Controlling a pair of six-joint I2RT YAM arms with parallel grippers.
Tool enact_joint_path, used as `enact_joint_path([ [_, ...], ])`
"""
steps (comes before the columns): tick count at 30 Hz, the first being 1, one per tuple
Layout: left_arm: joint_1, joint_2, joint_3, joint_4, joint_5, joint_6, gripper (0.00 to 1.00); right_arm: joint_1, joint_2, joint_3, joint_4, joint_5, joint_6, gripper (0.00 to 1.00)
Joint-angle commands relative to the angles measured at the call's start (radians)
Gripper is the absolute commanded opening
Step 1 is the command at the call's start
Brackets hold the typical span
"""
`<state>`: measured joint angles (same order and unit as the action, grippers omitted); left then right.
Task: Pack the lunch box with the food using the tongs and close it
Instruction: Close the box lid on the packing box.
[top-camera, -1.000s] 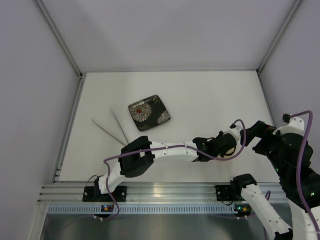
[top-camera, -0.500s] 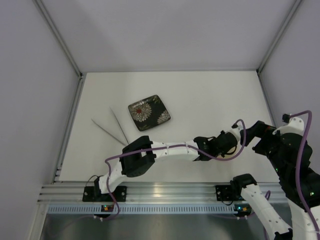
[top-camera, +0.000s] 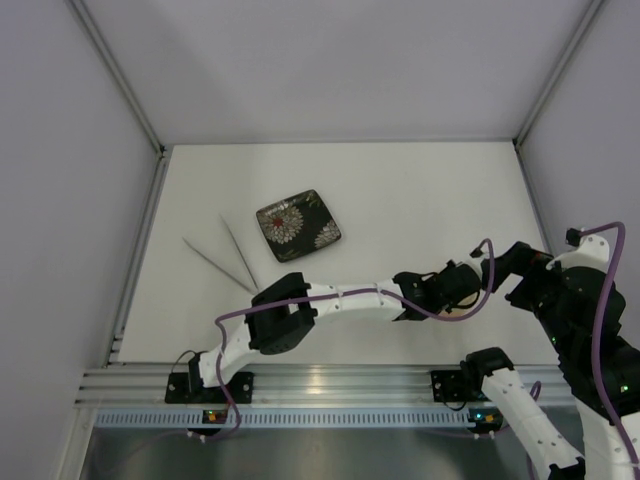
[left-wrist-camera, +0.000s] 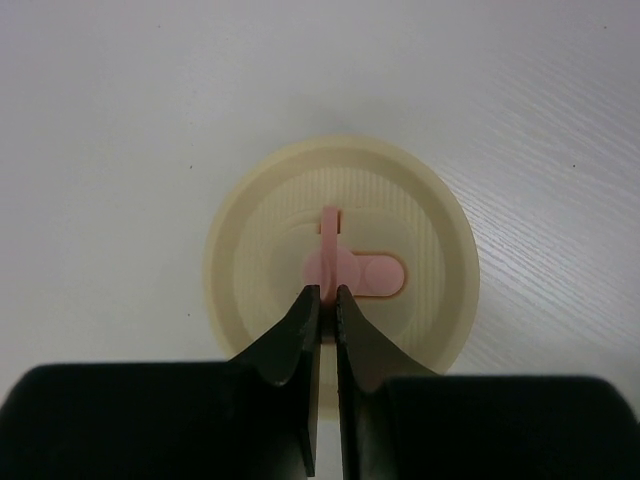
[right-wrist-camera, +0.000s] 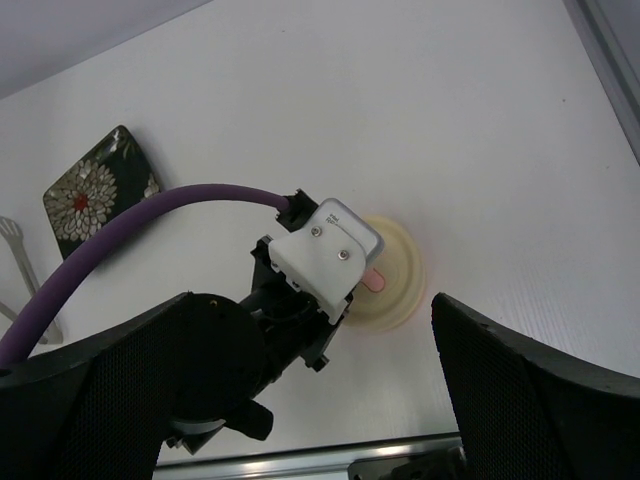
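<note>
The lunch box shows only as its round cream lid (left-wrist-camera: 260, 230), flat on the white table; whether the cup is beneath it I cannot tell. My left gripper (left-wrist-camera: 328, 292) is shut on the upright pink tab (left-wrist-camera: 330, 225) at the lid's middle. From the right wrist view the lid (right-wrist-camera: 400, 275) peeks out past the left wrist, blurred. My right gripper (right-wrist-camera: 312, 300) hovers above it, open wide and holding nothing. The tongs (top-camera: 225, 260) lie on the table at the left, untouched. No food shows in any view.
A dark square flower-patterned plate (top-camera: 298, 224) sits right of the tongs. The left arm (top-camera: 340, 300) stretches across the near table towards the right arm (top-camera: 560, 310). Grey walls close the table on three sides; a metal rail (top-camera: 320, 385) runs along the near edge.
The left gripper has slid a little to the right, still pinching the lid's tab. The right arm, tongs and plate have not moved.
</note>
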<state>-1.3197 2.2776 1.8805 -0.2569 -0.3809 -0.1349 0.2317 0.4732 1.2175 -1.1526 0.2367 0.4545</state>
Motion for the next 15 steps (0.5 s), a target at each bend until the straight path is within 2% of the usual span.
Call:
enact_joint_path([
  [1,-0.003,0.079,0.034,-0.142,-0.006,0.049,0.07,-0.014,-0.002,0.001,0.008,-0.040,-0.004,1.00],
  [15,-0.004,0.175,0.118,-0.281,-0.004,0.087,0.10,-0.012,0.002,-0.003,0.011,-0.039,-0.004,1.00],
])
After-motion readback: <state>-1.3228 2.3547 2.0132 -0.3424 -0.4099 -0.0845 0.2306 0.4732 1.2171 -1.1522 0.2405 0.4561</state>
